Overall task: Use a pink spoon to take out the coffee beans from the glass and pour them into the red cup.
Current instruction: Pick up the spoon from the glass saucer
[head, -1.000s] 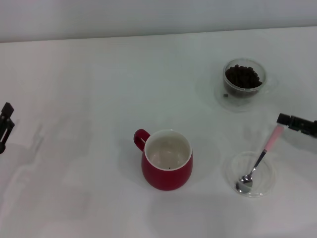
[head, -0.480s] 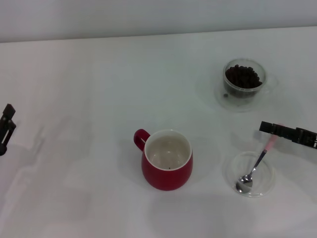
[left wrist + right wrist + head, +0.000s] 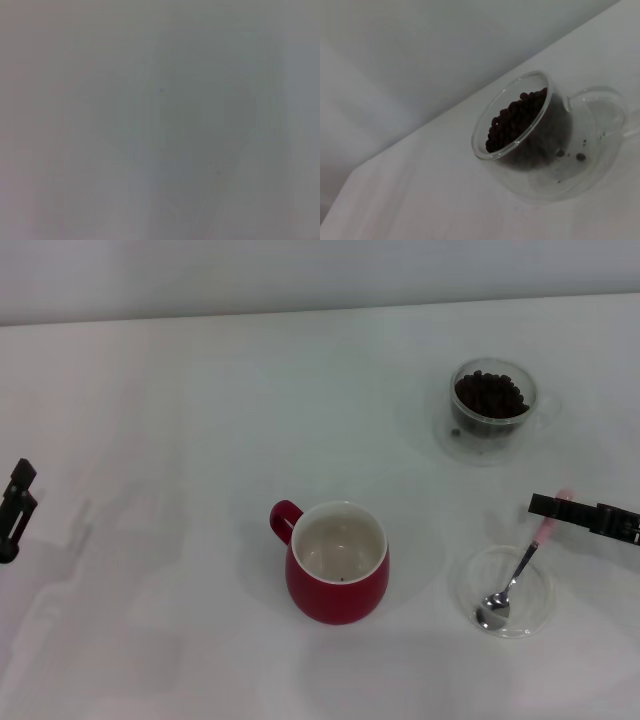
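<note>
Pink spoon (image 3: 518,570) lies at the frame's lower right, bowl in a shallow clear dish (image 3: 462,585), handle under the right gripper (image 3: 550,506); whether its fingers are apart I cannot tell. Coffee beans (image 3: 490,395) fill the glass (image 3: 492,365) at upper right. Red cup (image 3: 337,565) stands centre-low. Left gripper (image 3: 14,508) waits at left edge.

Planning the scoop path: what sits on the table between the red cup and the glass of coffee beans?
Nothing: in the head view the table between the red cup and the glass of coffee beans is bare.
</note>
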Controlling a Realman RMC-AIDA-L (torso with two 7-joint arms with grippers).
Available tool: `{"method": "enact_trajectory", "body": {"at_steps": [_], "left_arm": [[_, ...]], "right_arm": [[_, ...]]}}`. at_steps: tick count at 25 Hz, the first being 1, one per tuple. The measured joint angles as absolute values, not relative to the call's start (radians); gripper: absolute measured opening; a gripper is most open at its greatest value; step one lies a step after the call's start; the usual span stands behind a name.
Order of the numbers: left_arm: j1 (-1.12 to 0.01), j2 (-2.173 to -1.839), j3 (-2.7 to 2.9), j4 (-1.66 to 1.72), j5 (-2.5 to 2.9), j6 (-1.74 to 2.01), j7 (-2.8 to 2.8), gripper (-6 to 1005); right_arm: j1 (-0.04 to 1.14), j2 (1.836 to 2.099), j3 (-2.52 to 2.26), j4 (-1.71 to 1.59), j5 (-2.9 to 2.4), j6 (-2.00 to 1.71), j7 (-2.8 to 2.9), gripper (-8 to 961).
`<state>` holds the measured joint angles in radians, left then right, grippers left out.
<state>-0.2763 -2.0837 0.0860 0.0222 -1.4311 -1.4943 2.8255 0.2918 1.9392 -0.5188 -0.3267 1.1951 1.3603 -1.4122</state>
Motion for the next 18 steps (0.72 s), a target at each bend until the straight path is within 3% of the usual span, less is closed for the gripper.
{"method": "enact_trajectory", "body": {"at_steps": [6, 18], "left_arm": [[-0.276, -2.085, 0.086, 0.014, -1.424, -1.492, 2.826, 581], [-0.276, -2.085, 0.086, 0.011, -1.423, -1.483, 2.826, 579]], "right_arm": [[0.297, 1.937, -0.518, -0.328, 1.193, 1.361, -1.409, 510], [0.307, 1.938, -0.52, -0.325, 1.184, 1.386, -1.401, 446]]}}
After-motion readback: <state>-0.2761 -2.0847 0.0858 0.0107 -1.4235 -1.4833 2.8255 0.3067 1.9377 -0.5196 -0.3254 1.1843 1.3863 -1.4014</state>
